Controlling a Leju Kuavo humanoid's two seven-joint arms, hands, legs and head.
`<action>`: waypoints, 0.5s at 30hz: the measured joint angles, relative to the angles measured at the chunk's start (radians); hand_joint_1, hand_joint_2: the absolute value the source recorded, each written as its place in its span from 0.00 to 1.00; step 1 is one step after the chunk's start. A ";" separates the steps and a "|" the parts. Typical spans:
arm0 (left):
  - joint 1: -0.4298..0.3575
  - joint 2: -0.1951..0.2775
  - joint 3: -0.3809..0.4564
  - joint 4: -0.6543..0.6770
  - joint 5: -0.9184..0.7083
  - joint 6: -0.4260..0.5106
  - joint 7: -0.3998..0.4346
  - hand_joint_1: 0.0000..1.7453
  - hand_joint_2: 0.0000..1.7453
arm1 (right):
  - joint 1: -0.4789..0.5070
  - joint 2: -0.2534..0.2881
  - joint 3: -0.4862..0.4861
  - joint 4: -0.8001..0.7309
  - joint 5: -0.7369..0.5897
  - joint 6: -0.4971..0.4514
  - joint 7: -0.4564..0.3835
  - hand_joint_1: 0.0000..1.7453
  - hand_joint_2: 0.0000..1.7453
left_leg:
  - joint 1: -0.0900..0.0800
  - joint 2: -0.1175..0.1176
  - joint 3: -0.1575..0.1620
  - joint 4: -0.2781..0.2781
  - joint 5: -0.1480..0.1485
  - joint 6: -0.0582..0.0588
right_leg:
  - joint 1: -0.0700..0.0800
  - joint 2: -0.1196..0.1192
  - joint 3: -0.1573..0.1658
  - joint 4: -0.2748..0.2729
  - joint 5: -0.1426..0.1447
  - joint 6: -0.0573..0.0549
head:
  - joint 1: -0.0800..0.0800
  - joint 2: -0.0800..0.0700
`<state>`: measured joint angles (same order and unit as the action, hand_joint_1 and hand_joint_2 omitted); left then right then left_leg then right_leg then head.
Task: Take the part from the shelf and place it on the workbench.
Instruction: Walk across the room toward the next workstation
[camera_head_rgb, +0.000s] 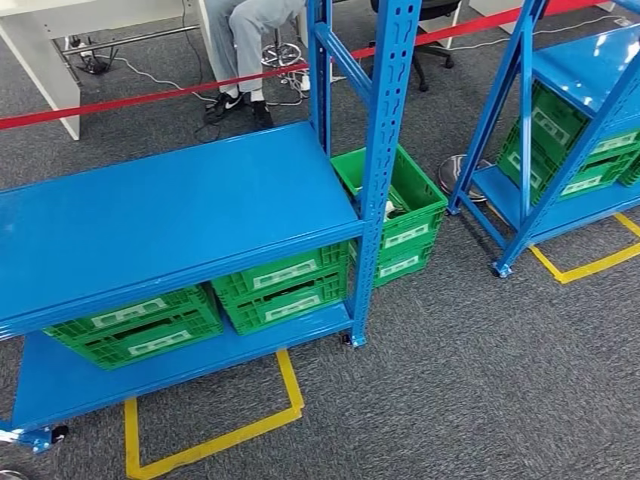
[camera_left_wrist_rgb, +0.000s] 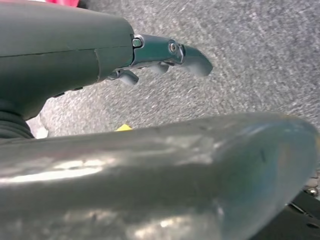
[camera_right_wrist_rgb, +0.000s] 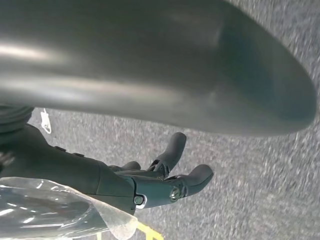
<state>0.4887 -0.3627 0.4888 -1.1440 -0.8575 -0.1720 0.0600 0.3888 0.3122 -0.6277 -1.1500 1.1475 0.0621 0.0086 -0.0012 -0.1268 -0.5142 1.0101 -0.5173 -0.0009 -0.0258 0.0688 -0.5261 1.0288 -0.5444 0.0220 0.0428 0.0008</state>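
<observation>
Left hand (camera_left_wrist_rgb: 113, 60) — right hand (camera_right_wrist_rgb: 113, 182) — fingers outstretched over carpet.

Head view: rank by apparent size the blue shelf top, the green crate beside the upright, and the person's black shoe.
1. Blue shelf top, by far the largest.
2. Green crate.
3. Black shoe, smallest, though it is farther away.

Seated person's legs (camera_head_rgb: 245, 40) behind red barrier tape (camera_head_rgb: 151, 95); yellow floor tape (camera_head_rgb: 219, 430) on grey carpet (camera_head_rgb: 453, 380).
</observation>
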 joint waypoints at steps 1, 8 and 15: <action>0.001 0.000 0.000 0.000 -0.001 0.001 0.000 0.00 0.00 | -0.001 -0.001 0.001 0.000 -0.001 -0.003 -0.001 0.00 0.00 | 0.001 0.008 -0.003 0.004 -0.003 -0.004 | 0.001 -0.012 0.004 -0.002 0.001 -0.007 | 0.000 0.000; -0.003 0.000 -0.001 0.000 -0.004 0.007 -0.001 0.00 0.00 | 0.000 -0.002 0.003 0.007 -0.008 -0.011 -0.003 0.00 0.00 | 0.002 0.116 -0.144 0.284 -0.112 -0.021 | 0.006 -0.124 0.006 -0.005 -0.013 -0.028 | -0.012 0.000; 0.000 0.001 -0.001 0.000 -0.007 0.016 -0.005 0.00 0.00 | -0.004 -0.002 0.008 0.008 -0.012 -0.017 -0.002 0.00 0.00 | -0.022 0.198 -0.016 0.014 -0.001 0.024 | 0.018 -0.213 0.045 -0.012 -0.036 -0.008 | -0.012 0.000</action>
<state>0.4885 -0.3620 0.4882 -1.1440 -0.8644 -0.1555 0.0552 0.3846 0.3105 -0.6193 -1.1423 1.1354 0.0453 0.0063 -0.0236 0.0717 -0.5307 1.0243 -0.5180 0.0235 -0.0082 -0.1443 -0.4807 1.0167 -0.5803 0.0139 0.0311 0.0004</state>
